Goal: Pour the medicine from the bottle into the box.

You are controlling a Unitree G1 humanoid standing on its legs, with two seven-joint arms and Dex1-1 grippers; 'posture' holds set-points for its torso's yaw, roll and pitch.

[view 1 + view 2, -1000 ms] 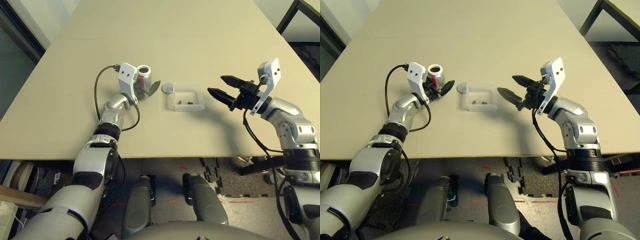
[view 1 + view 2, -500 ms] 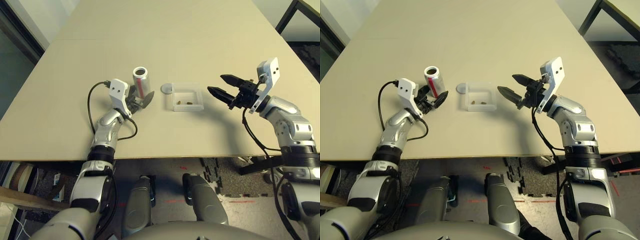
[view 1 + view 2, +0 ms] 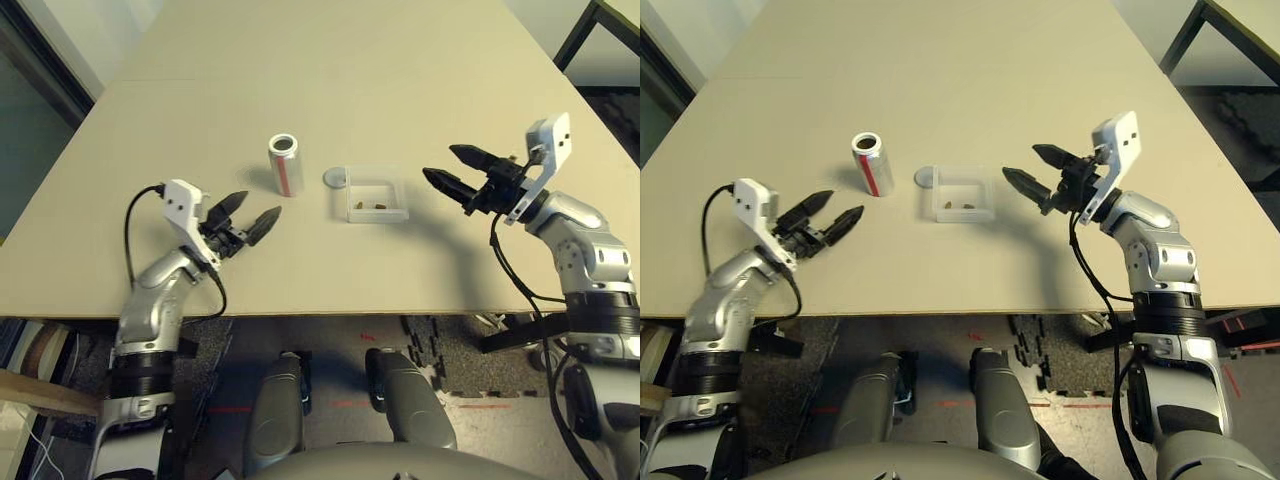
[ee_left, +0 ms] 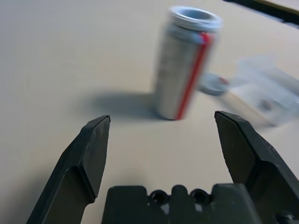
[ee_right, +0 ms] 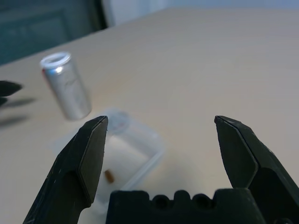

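Observation:
The silver bottle (image 3: 285,164) with a red stripe stands upright and uncapped on the table, left of the clear box (image 3: 377,194). Its round grey cap (image 3: 334,177) lies flat between them. A few brownish pellets of medicine (image 3: 373,204) lie inside the box. My left gripper (image 3: 243,215) is open and empty near the table's front left, well short of the bottle (image 4: 187,63). My right gripper (image 3: 452,170) hovers open just right of the box (image 5: 124,149), holding nothing.
The beige table (image 3: 330,70) stretches far behind the objects. Dark floor and a black table leg (image 3: 575,35) lie off the right edge. The table's front edge (image 3: 330,316) runs just below my left gripper.
My left gripper has let go of the bottle and drawn back toward the front left. The bottle now stands alone. My right gripper has barely shifted.

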